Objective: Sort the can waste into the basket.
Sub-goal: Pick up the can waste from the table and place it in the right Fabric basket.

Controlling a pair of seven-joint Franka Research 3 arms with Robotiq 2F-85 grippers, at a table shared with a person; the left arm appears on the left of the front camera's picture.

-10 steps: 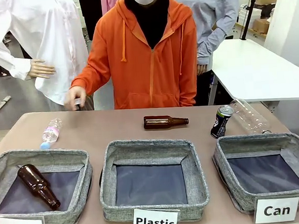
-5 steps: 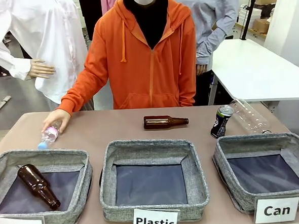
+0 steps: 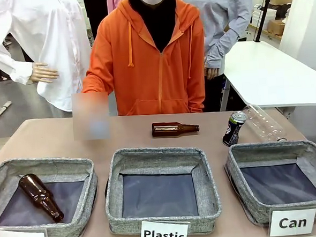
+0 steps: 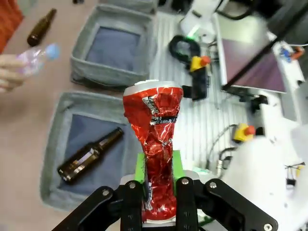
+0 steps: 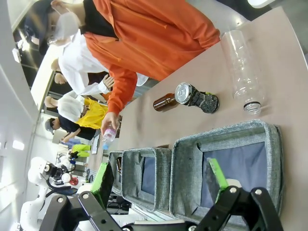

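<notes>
Left wrist view shows the left gripper (image 4: 159, 192) squeezing the squashed red can (image 4: 156, 139) tight and high up, likely for carrying to the Can basket (image 3: 272, 149), where the right gripper (image 5: 159, 172) hangs wide open and the black-and-blue can (image 3: 234, 129) stands just beside.

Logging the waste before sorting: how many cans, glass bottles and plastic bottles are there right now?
Cans: 2, red can, black can
Glass bottles: 2, basketed brown bottle, tabletop brown bottle
Plastic bottles: 2, large clear bottle, small hand-held bottle
Total: 6
</notes>
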